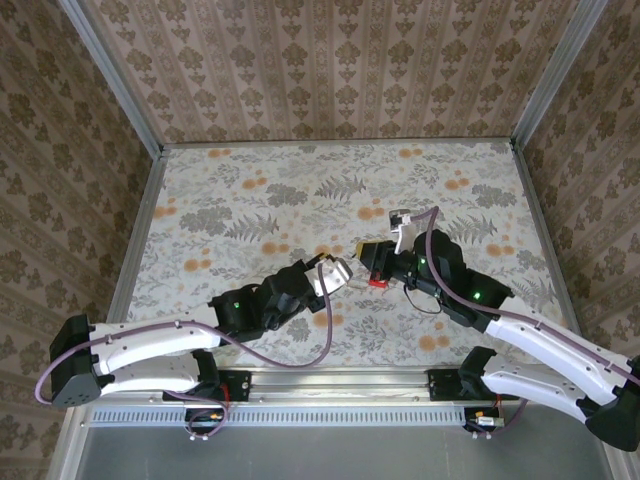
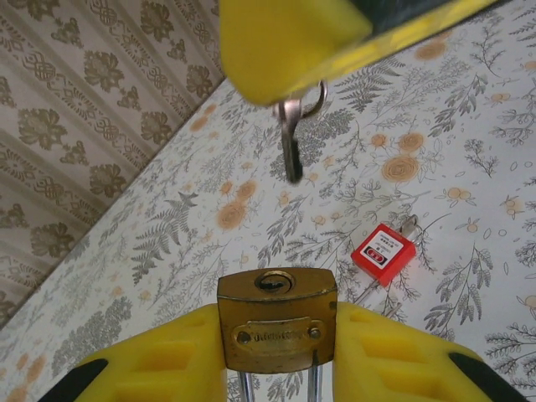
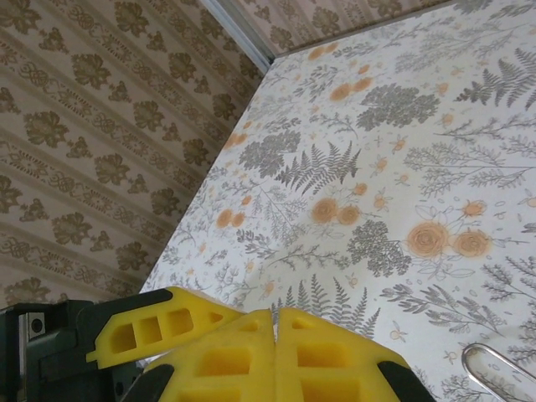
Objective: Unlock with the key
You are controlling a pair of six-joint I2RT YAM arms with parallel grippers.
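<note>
Nearest the left wrist camera, the left gripper (image 1: 337, 272) pinches a brass padlock (image 2: 277, 322) by its sides between two yellow fingers (image 2: 167, 356). The lock's two silver legs run back toward the camera, and its keyhole (image 2: 270, 282) faces away from it. Straight out at 12 o'clock from the keyhole hangs the key (image 2: 291, 146), its blade pointing down at the lock but well short of it, with patterned table showing between the two. The key's head and its small ring are caught at the tip of the right gripper (image 1: 372, 262). In the right wrist view that gripper's yellow fingers (image 3: 335, 356) are pressed tightly together. At about 2 o'clock from the padlock, a square red padlock (image 2: 383, 253) lies flat on the table (image 1: 250, 190), with a small silver piece at its far corner. Whether the red padlock is joined to the key cannot be told. From above, the two grippers meet near the table's middle, the right one at 3 o'clock from the left. Patterned walls (image 1: 330, 60) close off the far side at 12 o'clock.
</note>
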